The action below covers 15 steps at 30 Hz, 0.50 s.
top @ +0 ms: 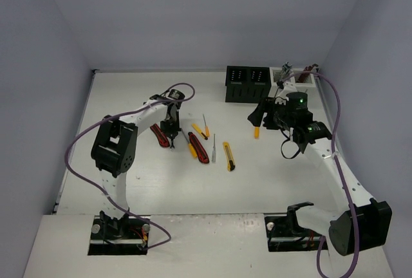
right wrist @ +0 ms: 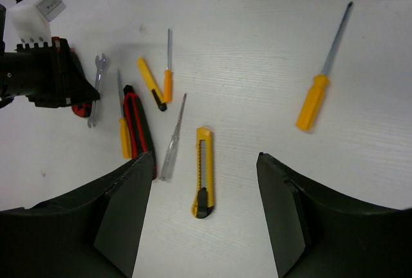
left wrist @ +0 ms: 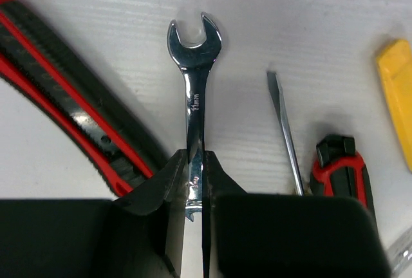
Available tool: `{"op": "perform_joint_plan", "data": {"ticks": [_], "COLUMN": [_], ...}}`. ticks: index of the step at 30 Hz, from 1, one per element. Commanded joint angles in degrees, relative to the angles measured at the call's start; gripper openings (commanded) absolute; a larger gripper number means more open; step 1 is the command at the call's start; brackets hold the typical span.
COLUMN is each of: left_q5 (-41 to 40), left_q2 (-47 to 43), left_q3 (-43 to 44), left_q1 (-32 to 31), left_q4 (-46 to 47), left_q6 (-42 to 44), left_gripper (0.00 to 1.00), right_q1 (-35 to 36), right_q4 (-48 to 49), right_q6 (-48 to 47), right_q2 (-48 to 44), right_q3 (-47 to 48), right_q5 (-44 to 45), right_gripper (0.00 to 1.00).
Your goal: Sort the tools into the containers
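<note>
Your left arm point(top: 114, 146) rose from its base, folded at the elbow and reached forward over the scattered tools, with its wrist turned steeply down toward the table point(top: 270, 181). The left fingers point(left wrist: 158, 185) were shut on the shank of a silver wrench point(left wrist: 195, 98). They gripped it near one end, and its open-end head pointed away from the wrist. You couldn't tell whether the wrench lay on the table or hung just off it. A red-black utility knife point(left wrist: 71, 111) lay just beside the wrench on one side. On the other side were a screwdriver blade point(left wrist: 283, 130) and the end of a second red-black knife point(left wrist: 340, 165).

Your right arm point(top: 338, 165) stretched up the right side of the table and bent inward. Its wrist was held above the table, near the black container point(top: 248, 83) on its near side. The white container point(top: 302, 75) sat partly hidden behind the arm. The right fingers point(right wrist: 129, 207) stood wide apart and held nothing. Below them lay a yellow utility knife point(right wrist: 203, 178), with an orange-handled screwdriver point(right wrist: 313, 101) well off to one side.
</note>
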Motion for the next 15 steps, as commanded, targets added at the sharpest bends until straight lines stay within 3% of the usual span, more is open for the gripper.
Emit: {"op": "perform_joint_plan", "data": {"ticks": [1,15], "left_q5": [0.78,9.36], "left_q2": [-11.73,-32.85], "left_q3": [-0.16,-6.40], "left_q1": [-1.86,-9.56], "left_q4": [3.30,20.05], "left_q6": [2.86,12.92], "left_gripper": [0.00,0.00], "right_q1": [2.62,13.62], "right_q4": [2.87,12.02], "right_q6": [2.04,9.39], "right_q2": [2.32,9.76], "right_q3": [6.45,16.73], "right_q5": [-4.94,-4.47], "right_gripper": [0.63,0.65]}}
